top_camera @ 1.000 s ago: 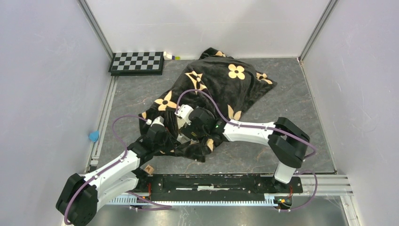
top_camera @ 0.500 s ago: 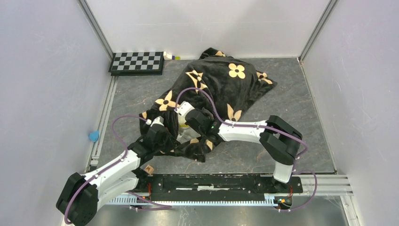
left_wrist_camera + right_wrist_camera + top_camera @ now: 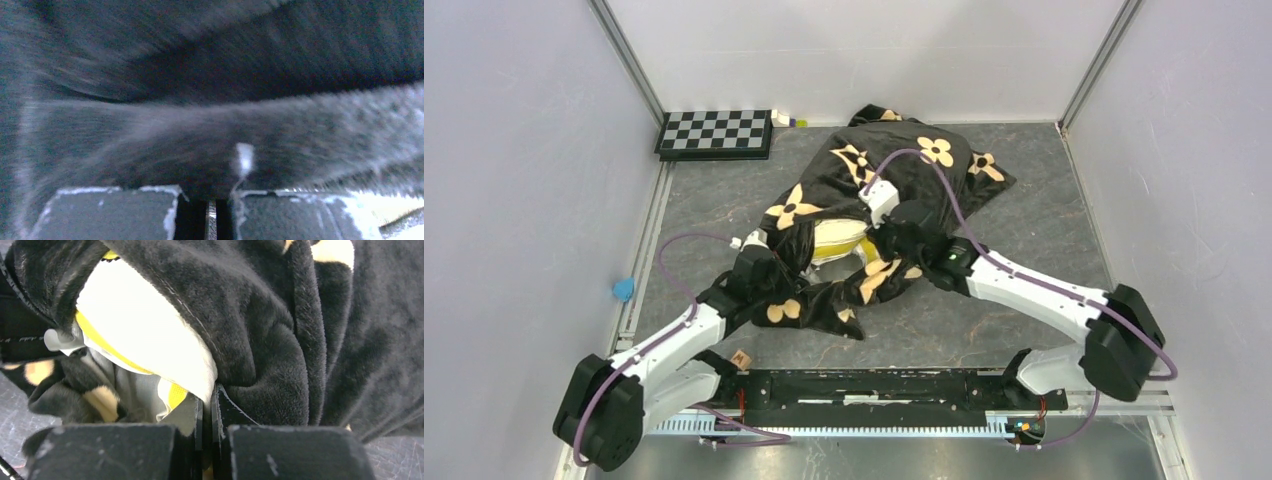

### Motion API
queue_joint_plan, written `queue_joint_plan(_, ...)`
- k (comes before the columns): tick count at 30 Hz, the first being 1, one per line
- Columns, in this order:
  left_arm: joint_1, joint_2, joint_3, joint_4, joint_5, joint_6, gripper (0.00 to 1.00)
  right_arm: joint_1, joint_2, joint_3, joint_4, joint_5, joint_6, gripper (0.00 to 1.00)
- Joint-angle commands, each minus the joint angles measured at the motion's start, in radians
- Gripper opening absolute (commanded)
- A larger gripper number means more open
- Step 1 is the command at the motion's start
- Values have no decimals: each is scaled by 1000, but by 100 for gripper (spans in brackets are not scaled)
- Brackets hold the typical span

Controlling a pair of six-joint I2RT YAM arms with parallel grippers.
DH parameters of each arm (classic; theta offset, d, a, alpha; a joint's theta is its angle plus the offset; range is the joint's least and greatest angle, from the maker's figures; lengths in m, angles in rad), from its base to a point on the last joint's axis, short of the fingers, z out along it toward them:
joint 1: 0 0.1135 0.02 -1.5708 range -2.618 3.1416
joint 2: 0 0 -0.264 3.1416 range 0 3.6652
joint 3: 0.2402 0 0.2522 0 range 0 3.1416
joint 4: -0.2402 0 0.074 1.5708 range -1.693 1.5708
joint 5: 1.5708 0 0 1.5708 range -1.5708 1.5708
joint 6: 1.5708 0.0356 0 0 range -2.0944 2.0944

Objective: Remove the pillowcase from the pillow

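Pillowcase one, pillow one, checkerboard one

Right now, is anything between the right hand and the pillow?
Nothing visible: the pillowcase is folded back, and a white corner of the pillow sits at the tips of the shut right hand.

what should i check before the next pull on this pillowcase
1. Left fingers shut on the pillowcase: ok.
2. Right fingers shut at the pillowcase's hem: ok.
3. Pillow corner clear of the right pinch: cannot tell, since the corner sits right against the fingers.
4. Pillow showing at the opening between the two grips: ok.
5. Pillow out of the pillowcase: not ok, most of it is covered.
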Motion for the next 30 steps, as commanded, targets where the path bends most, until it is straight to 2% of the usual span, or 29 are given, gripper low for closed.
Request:
queue_joint_plan(1, 122, 81, 7, -54, -27, -8, 2, -99, -161, -32, 37, -30, 55, 0)
queue_joint_plan(4, 211, 125, -7, -14, 39, -24, 2, -131, -226, -59, 26, -22, 58, 0)
queue_joint_plan(7, 225, 125, -1, 13, 56, -3, 2, -159, -237, -77, -3, -19, 51, 0)
queue_joint_plan(12, 226, 50, 13, -76, -61, -27, 7, -204, -268, -146, 27, -52, 89, 0)
queue_joint_plan(16, 234, -13, -16, -135, -154, -130, 14, -219, -359, -199, 111, -53, 108, 0)
queue_joint_plan(20, 292, 25, -86, -60, -81, -211, 12, -233, -459, -224, 169, -43, 118, 0)
queue_joint_plan(26, 293, 161, -31, -22, -32, -140, 4, -238, -586, -254, 239, -12, 138, 0)
queue_joint_plan(30, 235, 174, 45, -11, -1, -23, 8, -238, -538, -227, 260, -113, 165, 0)
